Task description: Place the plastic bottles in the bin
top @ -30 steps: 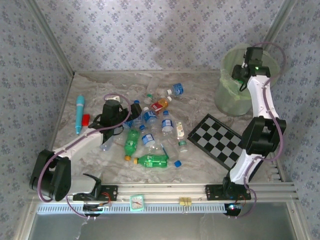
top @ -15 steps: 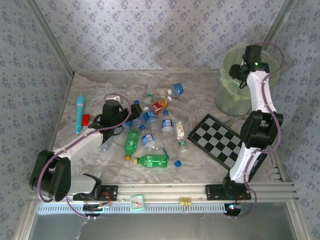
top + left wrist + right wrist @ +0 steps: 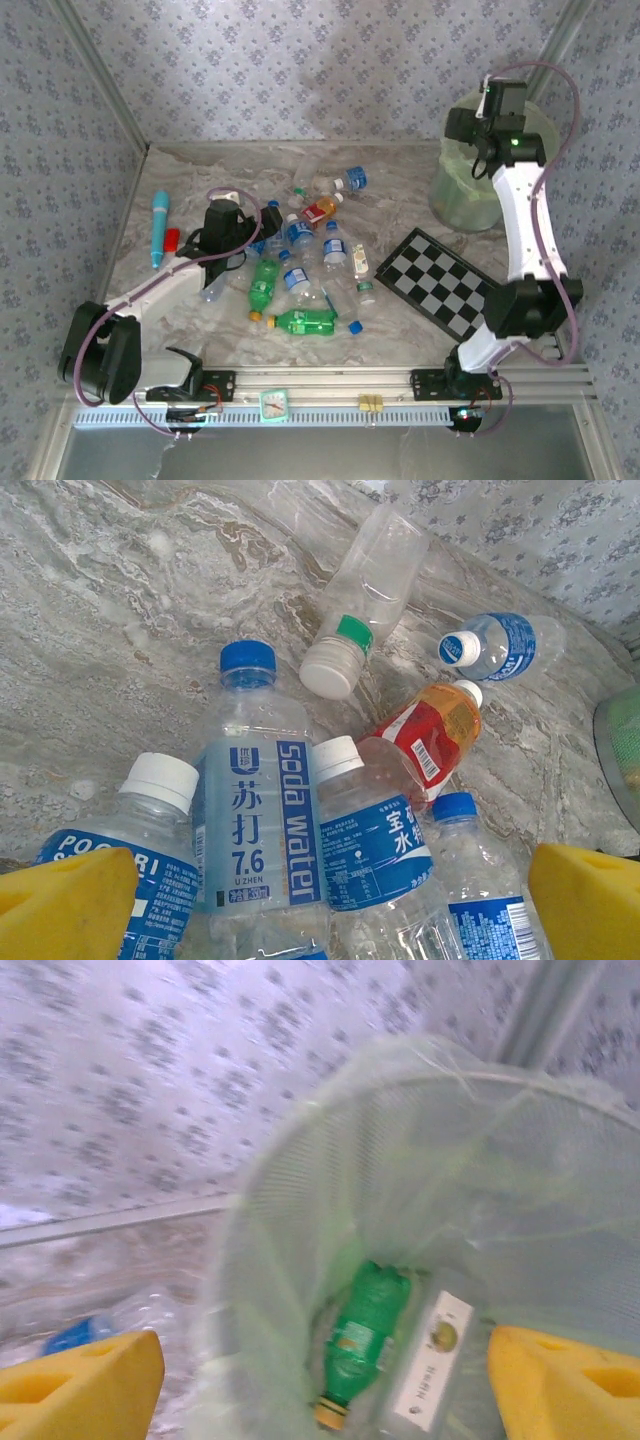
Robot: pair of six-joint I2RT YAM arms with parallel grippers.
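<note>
Jaws spread: left gripper [image 3: 325, 900], right gripper [image 3: 322, 1380]; marbled table [image 3: 400, 200], floral wallpaper [image 3: 300, 70].

dozen or so plastic bottles [image 3: 258, 820] on marble tbl [image 3: 100, 630]

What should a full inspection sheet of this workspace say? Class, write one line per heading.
Surface: grey marbled tabletop, no spills seen.
Job's things: small plastic bottles, mostly clear with blue labels, heaped mid-table; a green plastic bottle lies inside the round pale-green translucent bin.
Clutter: turquoise pen-like tube, black-and-white checkerboard, loose blue cap.
Grippers: left gripper open, low over the bottle heap; right gripper open above the bin, holding nothing.
Cables: purple cables loop along both arms; no snag seen.
Surroundings: blue-flowered wallpapered walls; metal rail at the near edge.
</note>
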